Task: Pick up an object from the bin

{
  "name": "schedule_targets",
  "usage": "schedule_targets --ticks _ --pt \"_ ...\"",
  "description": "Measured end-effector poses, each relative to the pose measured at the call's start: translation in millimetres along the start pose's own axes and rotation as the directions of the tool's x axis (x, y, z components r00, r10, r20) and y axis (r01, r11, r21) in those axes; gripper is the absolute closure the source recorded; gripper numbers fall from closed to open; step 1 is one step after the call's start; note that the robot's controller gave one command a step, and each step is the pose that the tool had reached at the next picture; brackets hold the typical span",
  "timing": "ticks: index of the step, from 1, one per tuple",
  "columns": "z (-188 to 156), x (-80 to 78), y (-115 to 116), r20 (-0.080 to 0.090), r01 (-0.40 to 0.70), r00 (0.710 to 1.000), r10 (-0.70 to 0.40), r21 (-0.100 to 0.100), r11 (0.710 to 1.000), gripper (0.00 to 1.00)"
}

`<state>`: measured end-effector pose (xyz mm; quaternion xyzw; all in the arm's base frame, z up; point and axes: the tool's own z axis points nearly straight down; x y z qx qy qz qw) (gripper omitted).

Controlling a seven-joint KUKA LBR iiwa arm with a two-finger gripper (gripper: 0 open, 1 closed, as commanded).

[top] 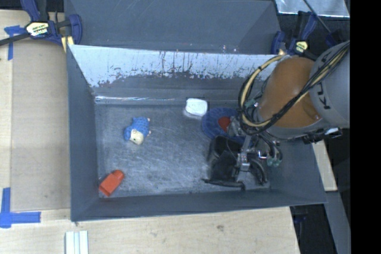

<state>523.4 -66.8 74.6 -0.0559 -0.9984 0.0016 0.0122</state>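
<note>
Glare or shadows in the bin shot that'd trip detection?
Camera view: bright glare band across the bin's back wall; white lump below it reads very bright; the arm shades the floor at its right end, where the pincer blends into the dark.

Bin: grey, back wall streaked w/ dark scratch marks. Ref = white lump. Left & below it: blue toy w/ cream patch. Far lower left of it: orange-red block. Just right: blue disc w/ 1 red spot. Below-right: black lump. Further right: arm cover orange-brown, cables yellow & black.
</note>
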Motion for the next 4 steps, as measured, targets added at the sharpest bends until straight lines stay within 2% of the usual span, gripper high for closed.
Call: schedule_targets --ticks 1,2,3,4 --pt "0 -0.6 0 0.002 0.0 1.0 0.0 0.0 1.0 1.0" --pt "0 -14.3 -55 0.04 0.441 0.897 -0.44 -0.005 0.898 1.0" --pt "-102 -4.7 -54 0.029 0.473 0.881 -0.473 0.011 0.881 1.0" --pt "-208 -5.1 -58 0.029 0.477 0.878 -0.477 0.012 0.879 1.0"
